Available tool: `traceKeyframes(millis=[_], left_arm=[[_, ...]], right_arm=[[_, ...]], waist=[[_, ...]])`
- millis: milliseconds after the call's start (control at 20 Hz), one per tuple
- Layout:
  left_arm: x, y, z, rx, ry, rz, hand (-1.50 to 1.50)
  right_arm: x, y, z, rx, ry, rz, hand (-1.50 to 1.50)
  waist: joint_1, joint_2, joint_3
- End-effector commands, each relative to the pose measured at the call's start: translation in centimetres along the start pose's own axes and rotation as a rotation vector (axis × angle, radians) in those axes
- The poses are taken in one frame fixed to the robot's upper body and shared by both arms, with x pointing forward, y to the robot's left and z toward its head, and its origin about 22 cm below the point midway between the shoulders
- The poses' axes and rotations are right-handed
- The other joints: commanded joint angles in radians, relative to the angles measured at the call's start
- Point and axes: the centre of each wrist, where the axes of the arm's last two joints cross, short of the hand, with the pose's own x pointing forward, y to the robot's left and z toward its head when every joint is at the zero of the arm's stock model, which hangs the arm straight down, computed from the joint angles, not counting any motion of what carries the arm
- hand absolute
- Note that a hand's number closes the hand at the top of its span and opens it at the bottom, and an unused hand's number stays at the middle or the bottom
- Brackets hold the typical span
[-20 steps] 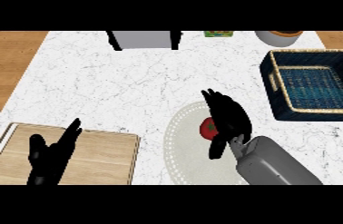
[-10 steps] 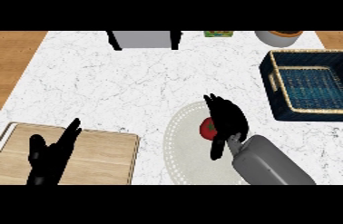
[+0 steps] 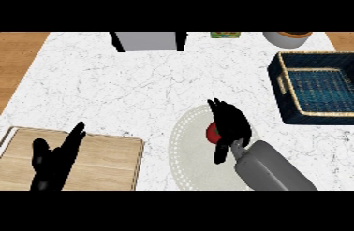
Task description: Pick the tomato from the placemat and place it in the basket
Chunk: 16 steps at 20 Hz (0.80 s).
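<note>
— Since you stand nearer, what is the surface like?

— White marble counter [image 3: 138,85] with grey veins, and wooden floor showing at both far corners. A pale round placemat [image 3: 187,150] lies near the front, a wooden cutting board [image 3: 104,160] to its left, and a dark blue basket [image 3: 318,87] with a tan rim sits well apart at the right.

— And the tomato?

— The tomato [image 3: 213,133] is on the placemat, only a red sliver showing. The right hand [image 3: 232,125] is over it, fingers pointing away from the robot and the thumb down on the tomato's near side. It looks open still, not yet curled round the fruit, though I cannot tell whether the fingers actually touch it, because the hand hides most of it.

— The other hand?

— The left hand [image 3: 55,157] rests open over the cutting board, fingers up, holding nothing.

— What is cut off along the back?

— A grey box-like thing [image 3: 149,39] with dark sides, a small green and yellow item [image 3: 225,35], and a pale round pot [image 3: 287,38]. All three run out of view, so I cannot say what they are. The placemat's front edge is cut off as well.
</note>
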Motion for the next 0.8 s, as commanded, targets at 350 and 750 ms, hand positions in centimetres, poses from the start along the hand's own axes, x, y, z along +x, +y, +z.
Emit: traceKeyframes(millis=[350,750], left_arm=[[-3.2,0.3,0.2,0.021,0.104,-0.001,0.00],[-2.4,1.8,0.1,0.018,0.110,0.009,0.00]], right_arm=[[-0.5,-0.4,0.0,-0.050,-0.061,0.164,1.50],[0.1,2.4,1.5,-0.123,-0.081,0.174,1.50]], waist=[[-0.002,0.011,-0.032],[-0.010,0.008,-0.032]])
